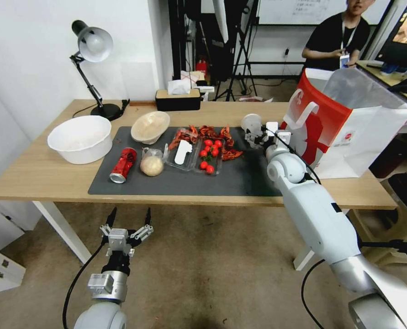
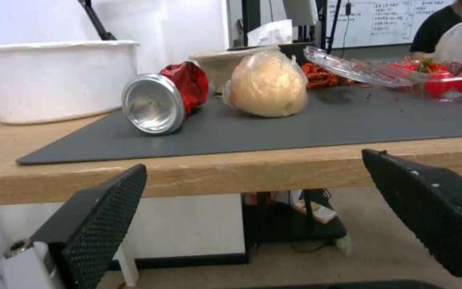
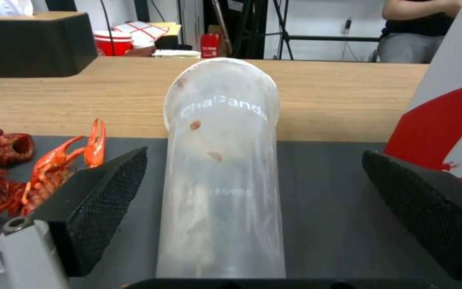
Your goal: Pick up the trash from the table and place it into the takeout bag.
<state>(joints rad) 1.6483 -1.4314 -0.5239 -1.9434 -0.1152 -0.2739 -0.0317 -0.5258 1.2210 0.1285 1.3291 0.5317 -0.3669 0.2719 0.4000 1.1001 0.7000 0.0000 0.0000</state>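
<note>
A crushed red can (image 1: 123, 164) (image 2: 159, 102) and a clear bag with a beige bun (image 1: 151, 164) (image 2: 267, 86) lie side by side on the dark mat (image 1: 240, 180) of the table (image 1: 39, 176). Behind them a shallow beige bowl (image 1: 150, 126) sits tilted. The clear plastic cup (image 1: 251, 122) (image 3: 223, 160) lies on its side at the mat's far right, between the fingers of my open right gripper (image 1: 259, 135) (image 3: 252, 208), which stand apart from its wall. The red-and-white takeout bag (image 1: 349, 128) stands upright just right of it. My left gripper (image 1: 128, 219) (image 2: 263, 216) hangs open below the table's front edge, facing the can.
A big white bowl (image 1: 81, 137) stands at the table's left, a desk lamp (image 1: 92, 45) and a black tissue box (image 1: 177, 99) at the back. A clear tray (image 1: 198, 157) with tomatoes and red crayfish shells (image 1: 208, 133) sits mid-mat.
</note>
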